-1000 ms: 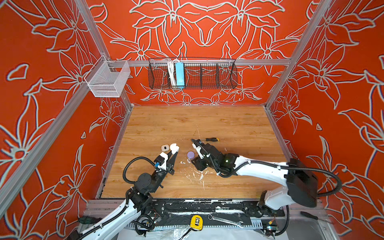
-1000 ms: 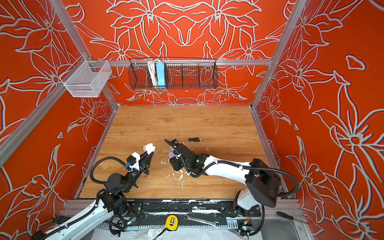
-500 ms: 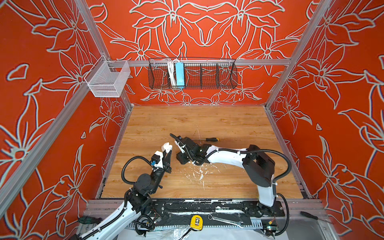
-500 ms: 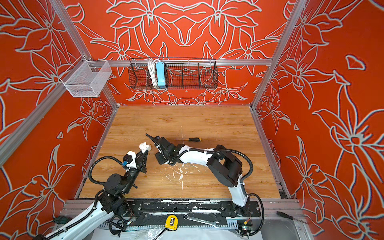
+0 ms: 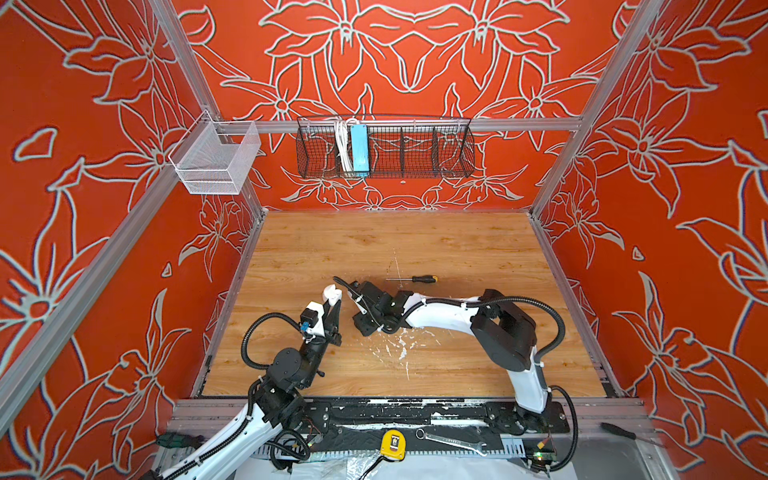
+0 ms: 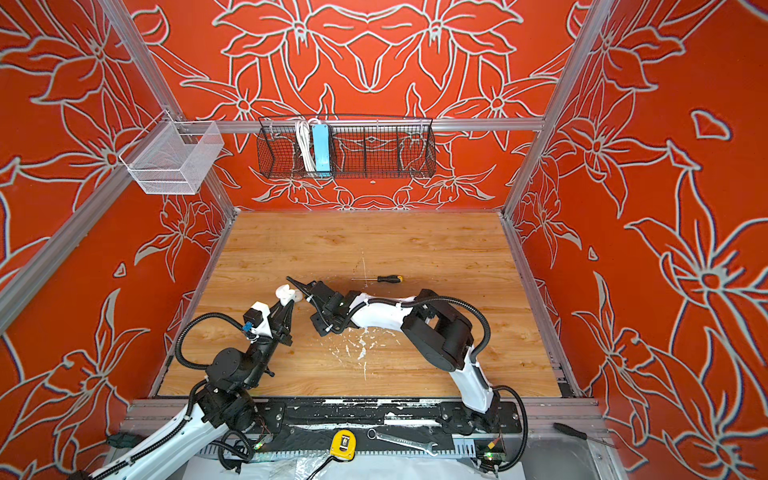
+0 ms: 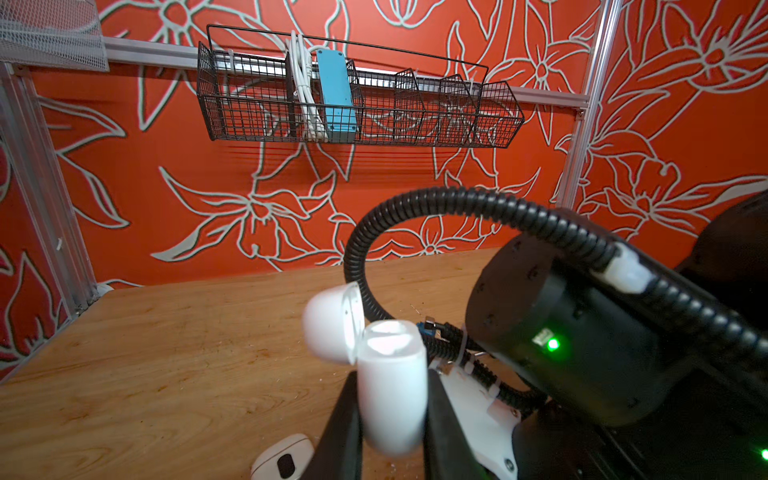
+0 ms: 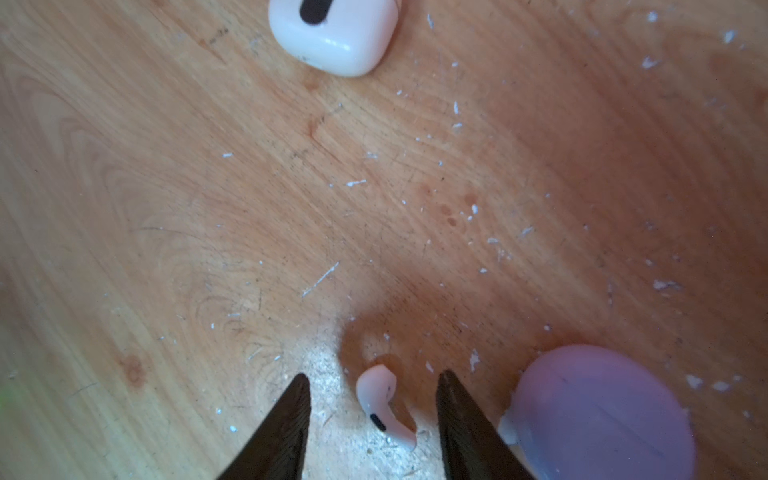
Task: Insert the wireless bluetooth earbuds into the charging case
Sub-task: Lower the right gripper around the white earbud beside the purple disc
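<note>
Since the right gripper (image 8: pixel 373 376) stands spread, with the white earbud (image 8: pixel 380 405) lying loose and aslant on the table (image 8: pixel 166 187) between its fingertips, touched by neither, a pinch could catch only the rounded head and flick it away. Just outside one fingertip sits the lilac case (image 8: pixel 598 411), which that finger might nudge, and a second white case (image 8: pixel 332 33) lies well ahead. Farther off, the left gripper (image 7: pixel 390 399) is clamped on the raised open white charging case (image 7: pixel 390 386), whose socket a skewed earbud would likely miss.
</note>
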{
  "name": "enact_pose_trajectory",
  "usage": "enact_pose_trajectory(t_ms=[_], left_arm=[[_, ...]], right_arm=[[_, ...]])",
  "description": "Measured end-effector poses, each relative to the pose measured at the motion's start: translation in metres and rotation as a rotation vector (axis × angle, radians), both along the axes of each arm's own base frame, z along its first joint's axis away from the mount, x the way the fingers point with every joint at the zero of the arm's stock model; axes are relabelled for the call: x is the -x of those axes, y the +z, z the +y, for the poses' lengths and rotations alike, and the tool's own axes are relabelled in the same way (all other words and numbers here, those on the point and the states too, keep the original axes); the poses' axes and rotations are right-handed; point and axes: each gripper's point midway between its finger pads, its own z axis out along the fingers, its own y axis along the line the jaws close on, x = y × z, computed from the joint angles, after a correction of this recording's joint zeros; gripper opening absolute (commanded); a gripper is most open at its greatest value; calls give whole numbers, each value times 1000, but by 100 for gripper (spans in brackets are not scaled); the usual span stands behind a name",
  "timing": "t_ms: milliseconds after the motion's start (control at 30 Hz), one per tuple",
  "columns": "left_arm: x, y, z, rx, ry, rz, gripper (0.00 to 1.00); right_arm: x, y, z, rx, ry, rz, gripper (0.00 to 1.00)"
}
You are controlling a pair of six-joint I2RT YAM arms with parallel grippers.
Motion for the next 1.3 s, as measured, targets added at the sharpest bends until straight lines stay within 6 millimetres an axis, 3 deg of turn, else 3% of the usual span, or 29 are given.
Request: enact_pose_trajectory(t_ms=[900,1300], left_arm=[[0,0,0,0,3,1,0],[0,-1,0,0,-2,6,0]], right_arm=[[25,-6,8,26,13,8,43],[17,-6,1,66,-43,-52,43]])
